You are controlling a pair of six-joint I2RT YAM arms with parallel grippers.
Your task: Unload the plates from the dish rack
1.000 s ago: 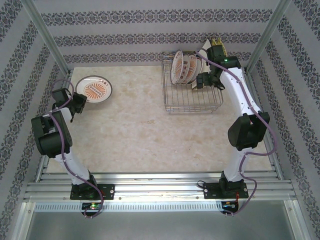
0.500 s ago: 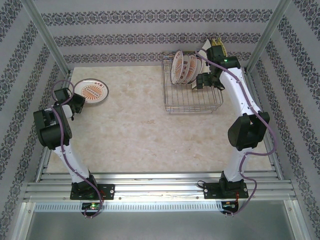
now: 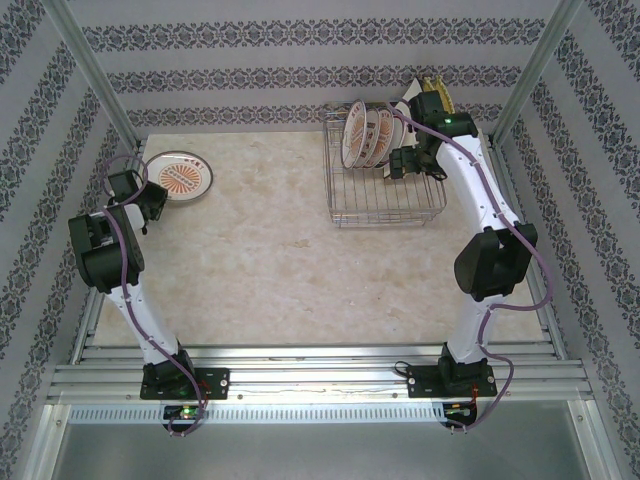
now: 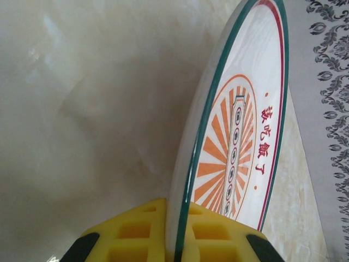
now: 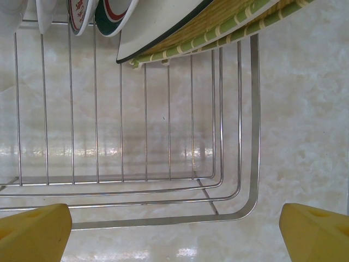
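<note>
Left arm stretched forward, its end effector (image 4: pixel 178 232) clamped tight; right arm stretched forward, its end effector (image 5: pixel 174 226) spread wide.

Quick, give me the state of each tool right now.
Left tool: closed on the edge of the green-rimmed plate.
Right tool: open, holding nothing, above the dish rack.

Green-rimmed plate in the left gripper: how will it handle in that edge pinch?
Probably stiff: the green-rimmed plate looks thin and flat, with no sag from the left gripper pinching its rim. The glossy glaze suggests it could slip or pivot between the yellow pads. Likely brittle, so it may chip on the hard table.
</note>
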